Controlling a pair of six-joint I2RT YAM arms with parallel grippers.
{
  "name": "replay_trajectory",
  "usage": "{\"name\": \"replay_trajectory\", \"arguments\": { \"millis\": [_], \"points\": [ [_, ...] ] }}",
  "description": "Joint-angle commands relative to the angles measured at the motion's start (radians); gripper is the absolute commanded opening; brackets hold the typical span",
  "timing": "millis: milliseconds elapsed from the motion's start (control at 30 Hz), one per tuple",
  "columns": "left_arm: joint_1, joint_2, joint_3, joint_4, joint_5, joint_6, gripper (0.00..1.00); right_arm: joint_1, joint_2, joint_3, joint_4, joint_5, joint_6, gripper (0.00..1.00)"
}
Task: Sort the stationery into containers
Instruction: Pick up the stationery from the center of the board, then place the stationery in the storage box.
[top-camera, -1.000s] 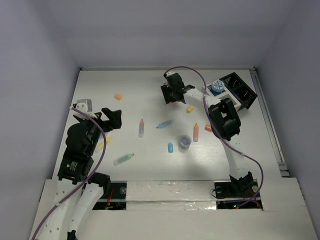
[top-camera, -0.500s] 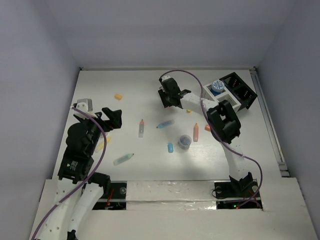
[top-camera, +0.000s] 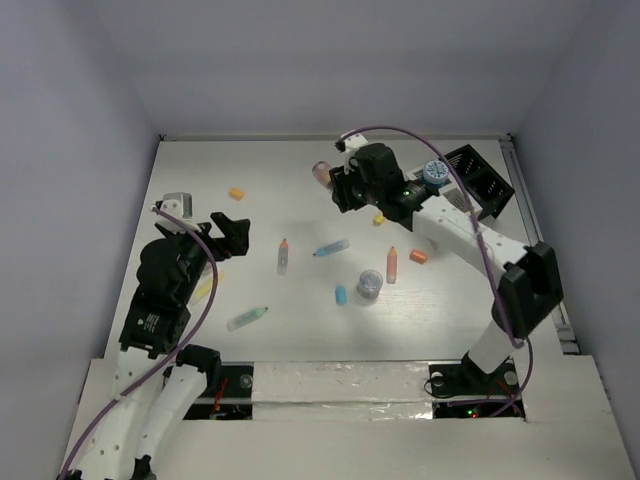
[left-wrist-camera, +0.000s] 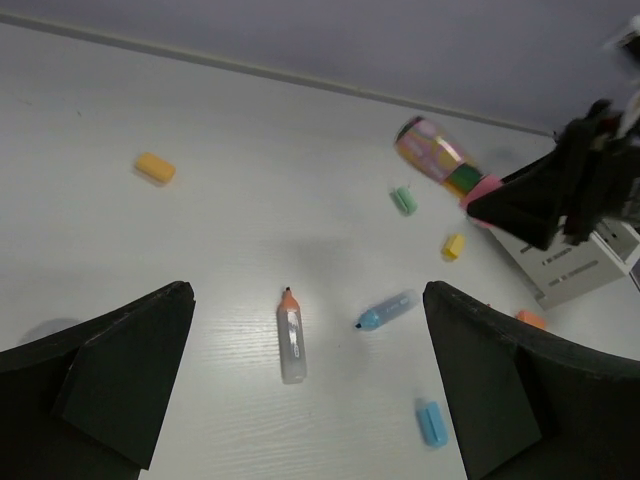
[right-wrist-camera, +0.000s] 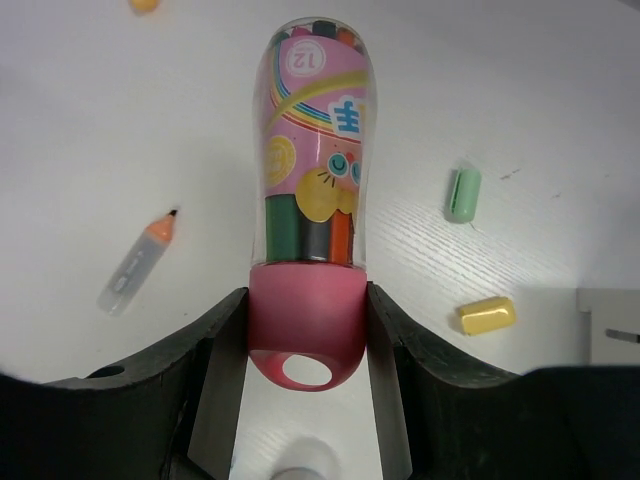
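Closed within the last second, the right fingers (right-wrist-camera: 225, 345) clamp the pink marker tube (right-wrist-camera: 315, 150) by its cap near the surface's far edge, so carrying it to the organizer (top-camera: 485, 185) looks next; left fingers (left-wrist-camera: 130, 360) stand apart

Organizer (top-camera: 492, 197) stood far right on the table (top-camera: 200, 170), one jar (top-camera: 434, 172) in its left part. Mid-table, a second jar (top-camera: 370, 284) lay between a capsule (top-camera: 341, 295) and a pen (top-camera: 391, 265).
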Motion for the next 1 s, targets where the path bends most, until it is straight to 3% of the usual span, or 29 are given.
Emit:
{"name": "replay_trajectory", "arguments": {
  "millis": [0, 267, 467, 633, 767, 967],
  "points": [
    [0.004, 0.035, 0.002, 0.053, 0.065, 0.002, 0.99, 0.0, -0.119, -0.038, -0.05, -0.034, 0.01, 0.2],
    [0.004, -0.018, -0.001, 0.053, 0.076, 0.007, 0.99, -0.014, -0.337, 0.008, -0.295, 0.174, 0.05, 0.2],
    [-0.047, -0.08, -0.003, 0.044, 0.067, 0.01, 0.99, -0.201, -0.39, 0.166, -0.544, 0.243, 0.097, 0.19],
    [-0.102, -0.129, -0.004, 0.027, 0.054, 0.008, 0.99, -0.432, -0.255, 0.395, -0.72, 0.137, 0.099, 0.2],
    [-0.15, -0.161, -0.001, 0.021, 0.027, 0.008, 0.99, -0.532, -0.097, 0.586, -0.855, 0.087, 0.097, 0.2],
    [-0.208, -0.18, -0.001, 0.013, 0.007, 0.008, 0.99, -0.634, -0.018, 0.654, -0.871, -0.026, 0.136, 0.2]
  ]
}}
